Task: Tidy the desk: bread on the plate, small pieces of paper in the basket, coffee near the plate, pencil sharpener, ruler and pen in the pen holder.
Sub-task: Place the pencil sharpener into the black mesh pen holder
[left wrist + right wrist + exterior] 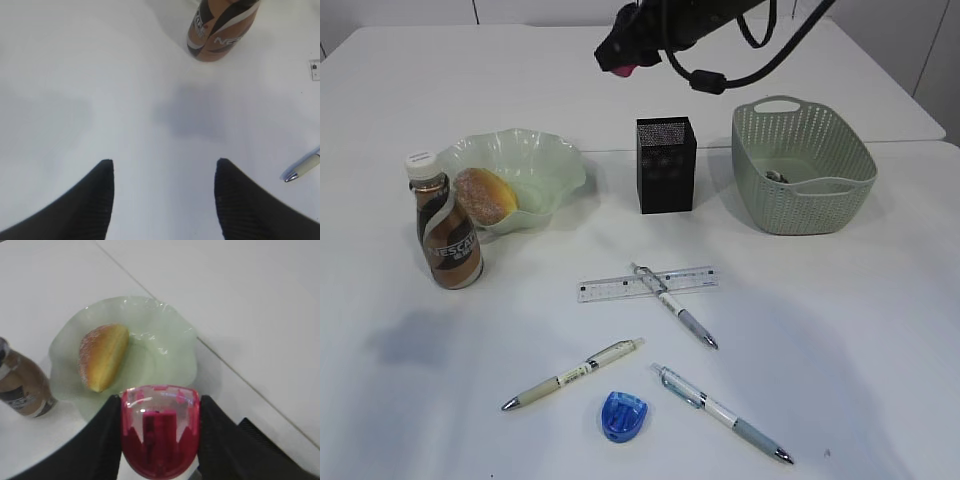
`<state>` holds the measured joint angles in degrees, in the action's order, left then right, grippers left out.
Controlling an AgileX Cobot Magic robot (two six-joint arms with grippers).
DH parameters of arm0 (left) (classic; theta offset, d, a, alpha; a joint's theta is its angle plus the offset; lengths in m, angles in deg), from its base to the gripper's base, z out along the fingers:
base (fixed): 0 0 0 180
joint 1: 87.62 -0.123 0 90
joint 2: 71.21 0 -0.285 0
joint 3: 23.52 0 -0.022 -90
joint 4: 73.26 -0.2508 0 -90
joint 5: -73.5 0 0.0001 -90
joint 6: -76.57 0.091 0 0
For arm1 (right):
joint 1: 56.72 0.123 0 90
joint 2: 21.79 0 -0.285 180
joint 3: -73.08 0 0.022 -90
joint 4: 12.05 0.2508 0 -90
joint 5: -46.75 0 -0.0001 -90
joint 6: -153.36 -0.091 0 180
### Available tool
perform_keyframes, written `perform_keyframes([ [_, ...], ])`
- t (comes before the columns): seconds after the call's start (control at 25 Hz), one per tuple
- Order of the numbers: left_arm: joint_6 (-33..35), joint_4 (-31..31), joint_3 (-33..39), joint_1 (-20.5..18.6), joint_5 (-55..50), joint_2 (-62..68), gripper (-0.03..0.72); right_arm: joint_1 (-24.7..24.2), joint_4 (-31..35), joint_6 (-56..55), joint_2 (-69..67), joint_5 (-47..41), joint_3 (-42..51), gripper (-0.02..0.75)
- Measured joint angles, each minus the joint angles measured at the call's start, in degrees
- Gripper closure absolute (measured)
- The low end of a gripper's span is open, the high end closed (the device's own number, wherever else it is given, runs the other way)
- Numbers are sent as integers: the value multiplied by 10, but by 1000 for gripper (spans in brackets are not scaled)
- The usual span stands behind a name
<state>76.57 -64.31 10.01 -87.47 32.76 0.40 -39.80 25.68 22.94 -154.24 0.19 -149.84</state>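
This looks like a robot lab staged as an office desk. Two plain white desks [880, 330] stand pushed together, with bare pale walls behind. A black cabled robot arm [690, 30] hangs over them. Stationery lies spread out: a black mesh pen holder [666, 165], a clear ruler [647, 284], three pens [673, 305] and a blue pencil sharpener [623, 416]. A green woven-look basket [802, 165] and a Nescafe coffee bottle [448, 225] stand alongside.

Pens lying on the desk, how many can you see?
3. One pen lies across the ruler, a cream one sits front left, and a blue-tipped one front right. More could be hidden inside the pen holder.
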Motion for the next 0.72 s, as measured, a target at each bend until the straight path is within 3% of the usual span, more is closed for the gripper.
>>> perform_keyframes([
  [0.24, 0, 0, 0, 0, 0, 0, 243, -17, 3, 0, -1, 68, 0, 402],
  [0.72, 0, 0, 0, 0, 0, 0, 245, -17, -3, 0, -67, 111, 0, 402],
])
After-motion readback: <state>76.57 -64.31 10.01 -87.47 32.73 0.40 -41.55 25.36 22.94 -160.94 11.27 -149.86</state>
